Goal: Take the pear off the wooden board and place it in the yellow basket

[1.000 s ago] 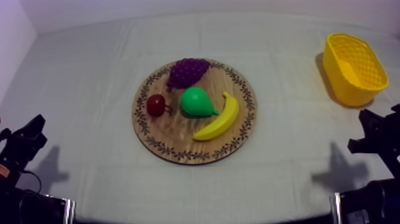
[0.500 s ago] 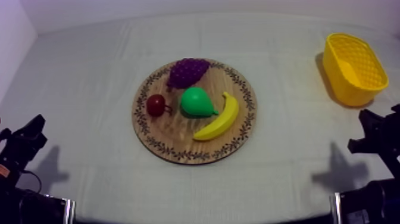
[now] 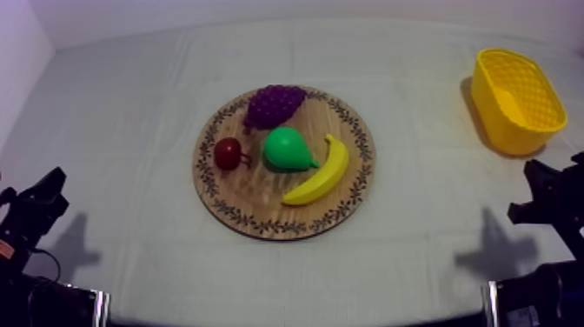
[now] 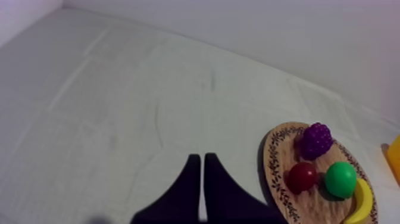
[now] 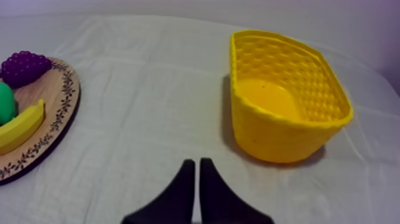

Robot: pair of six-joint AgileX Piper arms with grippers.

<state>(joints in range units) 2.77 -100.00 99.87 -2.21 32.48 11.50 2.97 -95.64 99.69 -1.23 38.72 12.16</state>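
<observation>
A green pear (image 3: 288, 149) lies in the middle of the round wooden board (image 3: 261, 209), between a small red fruit (image 3: 228, 153) and a banana (image 3: 320, 172), with purple grapes (image 3: 275, 104) behind it. The yellow basket (image 3: 516, 100) stands at the far right, with nothing in it (image 5: 286, 98). My left gripper (image 3: 39, 204) rests low at the left, far from the board; its fingers (image 4: 202, 179) lie together as a narrow wedge. My right gripper (image 3: 543, 196) rests low at the right, below the basket, fingers (image 5: 196, 182) shut on nothing. From the left wrist the pear (image 4: 341, 180) is on the board (image 4: 275, 173).
The grey-white cloth covers the whole table. Open cloth lies between the board and the basket (image 3: 426, 148) and in front of the board. A pale wall runs along the far edge of the table.
</observation>
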